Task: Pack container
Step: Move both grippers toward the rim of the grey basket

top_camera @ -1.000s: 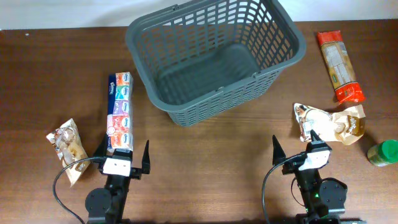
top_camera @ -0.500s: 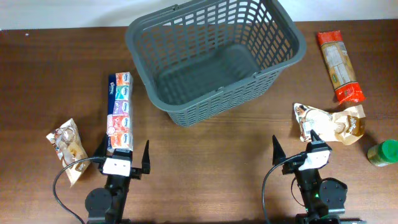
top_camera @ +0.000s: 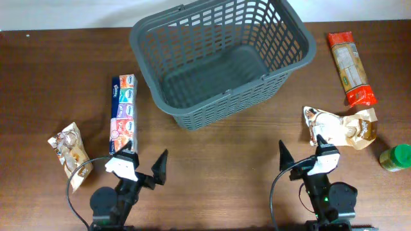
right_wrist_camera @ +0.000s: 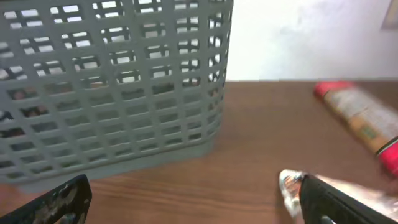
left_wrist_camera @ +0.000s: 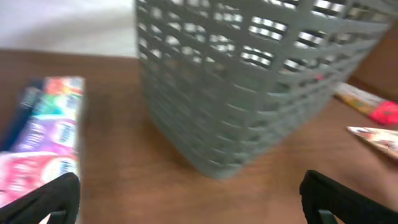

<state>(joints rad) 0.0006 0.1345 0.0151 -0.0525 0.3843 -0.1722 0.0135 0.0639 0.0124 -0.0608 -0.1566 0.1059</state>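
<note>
Before the container, left pincer and right pincer gape wide, gripping nothing.

Dark grey lattice container, multicoloured tissue pack, red-orange packet, green jar

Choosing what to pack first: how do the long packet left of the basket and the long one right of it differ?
The left packet shows blue, red and pink panels; the right packet is beige with red ends. The left packet lies nearer the front, the right packet farther back. Both are long and lie flat outside the basket.
</note>
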